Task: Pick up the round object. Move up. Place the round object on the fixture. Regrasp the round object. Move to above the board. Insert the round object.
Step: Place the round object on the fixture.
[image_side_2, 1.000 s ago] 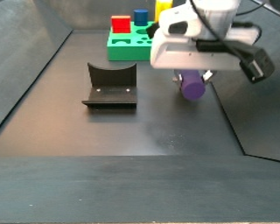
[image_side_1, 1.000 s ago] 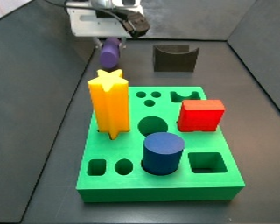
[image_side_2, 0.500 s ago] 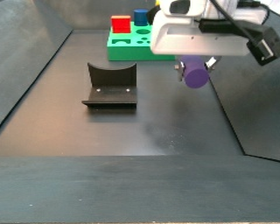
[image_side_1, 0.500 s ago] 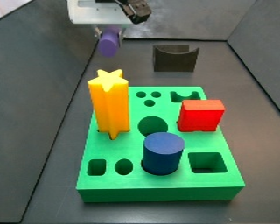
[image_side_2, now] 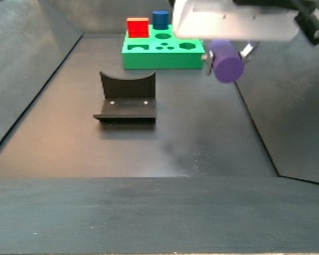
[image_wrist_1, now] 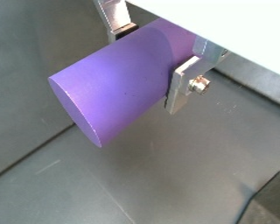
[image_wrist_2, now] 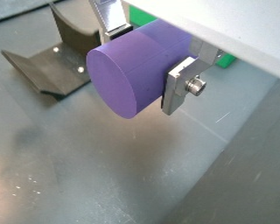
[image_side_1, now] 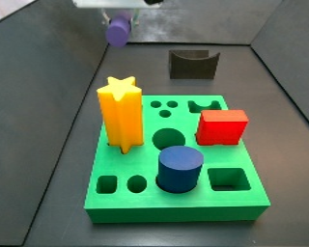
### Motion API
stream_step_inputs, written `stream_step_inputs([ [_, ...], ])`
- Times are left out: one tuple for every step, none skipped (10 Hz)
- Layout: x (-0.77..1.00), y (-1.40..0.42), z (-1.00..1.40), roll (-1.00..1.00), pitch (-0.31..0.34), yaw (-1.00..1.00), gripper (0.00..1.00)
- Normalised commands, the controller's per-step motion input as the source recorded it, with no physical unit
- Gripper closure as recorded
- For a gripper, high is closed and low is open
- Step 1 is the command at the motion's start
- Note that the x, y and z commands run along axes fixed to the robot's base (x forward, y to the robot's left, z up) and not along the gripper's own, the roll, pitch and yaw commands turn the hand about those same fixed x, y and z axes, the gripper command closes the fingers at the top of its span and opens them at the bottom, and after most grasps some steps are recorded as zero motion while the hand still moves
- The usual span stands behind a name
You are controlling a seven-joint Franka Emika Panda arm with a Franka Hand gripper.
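- The floor [image_side_2: 162,149] is dark and matte, enclosed by dark walls.
- The gripper [image_wrist_2: 149,52] hangs high above it, closed on the round object [image_wrist_2: 136,70], with the fixture [image_side_2: 127,98] below and to the side.
- The round object looks stiff, smooth and probably light; its curved sides may slip, so hold it across the middle.

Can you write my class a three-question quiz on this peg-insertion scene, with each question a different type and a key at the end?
1. True or false: the gripper holds the purple round object off the floor.
2. Multiple choice: which pieces stand on the green board in a side view? A) a yellow star, a red block and a blue cylinder; B) only a red block; C) none.
3. Fill in: in a side view, the fixture has nothing resting on it, so the step of placing the round object there is not yet ____.

Key: 1 true; 2 A; 3 done.
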Motion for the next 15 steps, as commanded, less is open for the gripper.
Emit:
stream_step_inputs([
  [-0.02,-0.02,1.00,-0.07,0.023,0.02,1.00],
  [-0.03,-0.02,1.00,-0.08,0.024,0.02,1.00],
  [-0.02,-0.02,0.87,-0.09,0.026,0.01,1.00],
  [-0.01,-0.02,0.67,-0.10,0.034,0.01,1.00],
  [0.00,-0.01,0.52,-0.11,0.041,0.01,1.00],
  [0.00,-0.01,0.43,-0.12,0.046,0.01,1.00],
  [0.00,-0.01,0.23,-0.13,0.055,0.00,1.00],
  [1.00,0.47,-0.04,0.02,0.070,-0.15,1.00],
  [1.00,0.47,-0.08,0.02,0.085,-0.14,1.00],
  [1.00,0.42,-0.08,0.02,0.083,-0.12,1.00],
  [1.00,0.36,-0.06,0.03,0.074,-0.09,1.00],
  [1.00,0.31,-0.06,0.04,0.077,-0.06,1.00],
  [1.00,0.29,-0.05,0.02,0.079,-0.05,1.00],
  [1.00,0.26,-0.05,0.01,0.083,-0.04,1.00],
  [1.00,0.23,-0.04,0.00,0.088,-0.04,1.00],
])
